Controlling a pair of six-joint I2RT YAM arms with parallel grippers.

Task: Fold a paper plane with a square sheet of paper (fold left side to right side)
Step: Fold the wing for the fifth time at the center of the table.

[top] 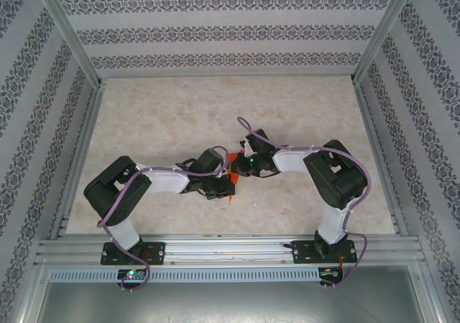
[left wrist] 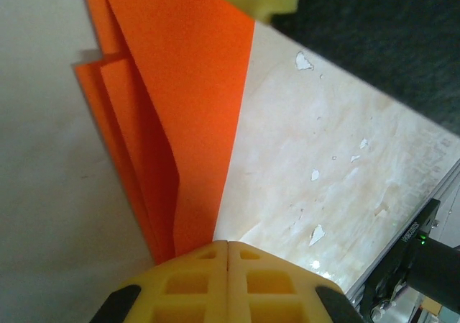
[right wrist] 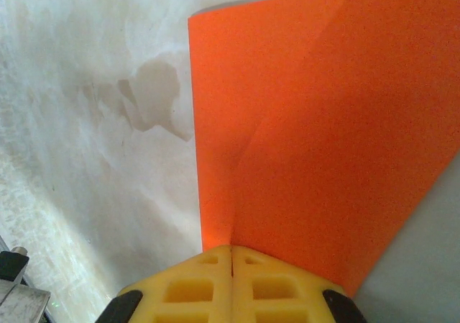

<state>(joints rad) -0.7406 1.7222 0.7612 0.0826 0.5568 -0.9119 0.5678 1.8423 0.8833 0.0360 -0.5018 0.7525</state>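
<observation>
The square sheet of paper (top: 231, 186) is bright orange-red and lies folded into overlapping layers on the pale table, between the two arms. In the left wrist view the paper (left wrist: 172, 121) narrows to a point that runs under my left gripper (left wrist: 228, 243). That gripper's yellow fingers are shut together, tips down at the point. In the right wrist view a creased flap of the paper (right wrist: 323, 121) runs under my right gripper (right wrist: 231, 247), which is also shut, tips on the crease. Seen from above, the left gripper (top: 220, 179) and right gripper (top: 244, 166) nearly meet over the paper.
The marbled tabletop (top: 180, 114) has chipped spots (left wrist: 316, 233). Patterned walls (top: 43, 107) close in the left, right and back. An aluminium rail (top: 230, 249) carrying both arm bases runs along the near edge.
</observation>
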